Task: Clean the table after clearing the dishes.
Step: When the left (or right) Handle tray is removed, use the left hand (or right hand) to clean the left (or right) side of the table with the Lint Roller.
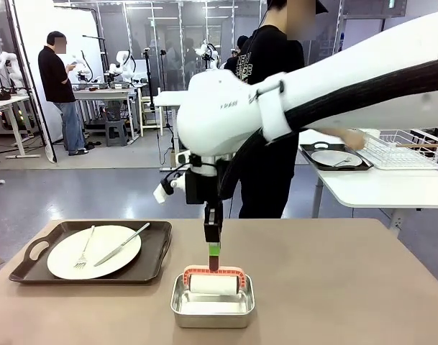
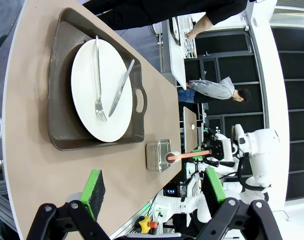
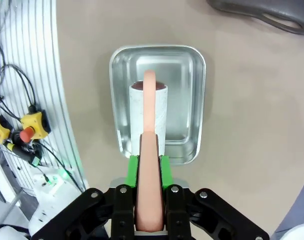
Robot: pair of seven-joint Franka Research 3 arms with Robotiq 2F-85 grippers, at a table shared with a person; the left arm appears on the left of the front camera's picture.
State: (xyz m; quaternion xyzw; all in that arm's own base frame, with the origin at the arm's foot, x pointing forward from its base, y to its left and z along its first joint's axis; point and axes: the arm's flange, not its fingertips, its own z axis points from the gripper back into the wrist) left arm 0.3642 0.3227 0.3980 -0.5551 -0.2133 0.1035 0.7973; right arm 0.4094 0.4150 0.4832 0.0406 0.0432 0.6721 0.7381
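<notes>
- Grip on the right: the right gripper (image 1: 213, 249) (image 3: 148, 165) is clamped on the salmon-pink handle of a lint roller (image 1: 213, 282) (image 3: 148, 107); both green pads press the handle's sides, with no gap showing
- the roller's white roll hangs below the fingers, above a steel pan (image 1: 211, 316) (image 3: 191, 100)
- the pan stands on the table (image 1: 334, 287) (image 3: 251, 125) near the robot's edge, about mid-width
- the left gripper (image 2: 154, 187) has its jaws spread wide, nothing between the pads; it is raised above the table (image 2: 42, 170), looking across it
- from the left wrist, the pan (image 2: 154, 156) and roller (image 2: 179, 156) sit just beyond the tray's corner
- a dark brown tray (image 1: 157, 248) (image 2: 59, 90) lies on the table's left part, apart from the pan; it carries a white plate (image 1: 64, 262) (image 2: 82, 85) with a fork (image 1: 84, 251) (image 2: 98, 75) and a knife (image 1: 121, 244) (image 2: 121, 90) lying across it
- a second tray (image 1: 308, 154) with a second plate (image 1: 326, 159) sits on a white table (image 1: 377, 188) at far right, beside a wire rack (image 1: 402, 151); the person's hand (image 1: 352, 138) reaches over that tray
</notes>
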